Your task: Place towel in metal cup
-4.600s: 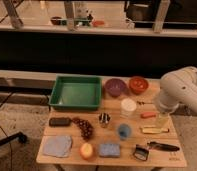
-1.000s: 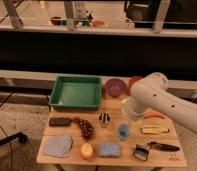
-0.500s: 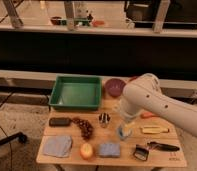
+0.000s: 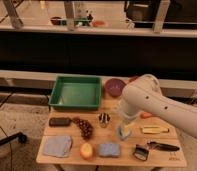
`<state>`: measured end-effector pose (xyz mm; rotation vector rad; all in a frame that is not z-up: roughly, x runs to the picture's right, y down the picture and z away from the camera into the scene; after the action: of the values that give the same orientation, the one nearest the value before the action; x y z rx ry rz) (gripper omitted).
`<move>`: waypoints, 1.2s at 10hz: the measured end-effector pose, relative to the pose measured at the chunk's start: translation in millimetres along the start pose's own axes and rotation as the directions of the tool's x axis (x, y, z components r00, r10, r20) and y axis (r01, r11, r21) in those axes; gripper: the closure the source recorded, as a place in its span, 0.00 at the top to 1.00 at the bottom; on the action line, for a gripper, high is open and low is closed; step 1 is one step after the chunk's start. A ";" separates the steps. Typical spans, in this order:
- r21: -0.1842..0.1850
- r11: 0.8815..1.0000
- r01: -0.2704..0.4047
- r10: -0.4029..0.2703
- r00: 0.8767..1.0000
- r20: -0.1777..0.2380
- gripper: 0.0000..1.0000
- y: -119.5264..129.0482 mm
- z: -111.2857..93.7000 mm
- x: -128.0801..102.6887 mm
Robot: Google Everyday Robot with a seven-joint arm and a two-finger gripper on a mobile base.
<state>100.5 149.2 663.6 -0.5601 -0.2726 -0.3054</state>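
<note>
Hovering gripper (image 4: 124,127) over blue cup (image 4: 122,134), fingers spread, empty

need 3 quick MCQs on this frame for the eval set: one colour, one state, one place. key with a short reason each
1. The tray at the back left of the table is:
A red
B green
C white

2. The towel:
A sits in the metal cup
B hangs from the gripper
C lies on the table

3. The gripper hangs:
A just above the blue cup, right of the metal cup in the view
B over the tray
C on the towel

Key:
1 B: the tray's walls and floor are green.
2 C: the towel lies at the front left corner, apart from both the metal cup and the gripper.
3 A: the arm ends right over the blue cup, which shows below it.
</note>
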 end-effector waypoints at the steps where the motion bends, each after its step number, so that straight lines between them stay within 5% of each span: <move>1: 0.007 1.000 0.027 -0.027 1.000 0.009 0.80 -2.1 1.4 -12.6; 5: 0.040 0.981 0.189 -0.192 0.979 0.071 0.80 -25.1 15.8 -102.6; 8: 0.054 0.947 0.317 -0.322 0.935 0.152 0.80 -38.7 34.8 -173.0; 9: 0.054 0.939 0.340 -0.344 0.924 0.170 0.80 -39.2 39.2 -184.6; 12: 0.054 0.939 0.339 -0.344 0.924 0.170 0.80 -39.2 38.9 -184.4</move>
<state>-89.6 177.7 652.5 -0.5152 -0.5487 -0.5915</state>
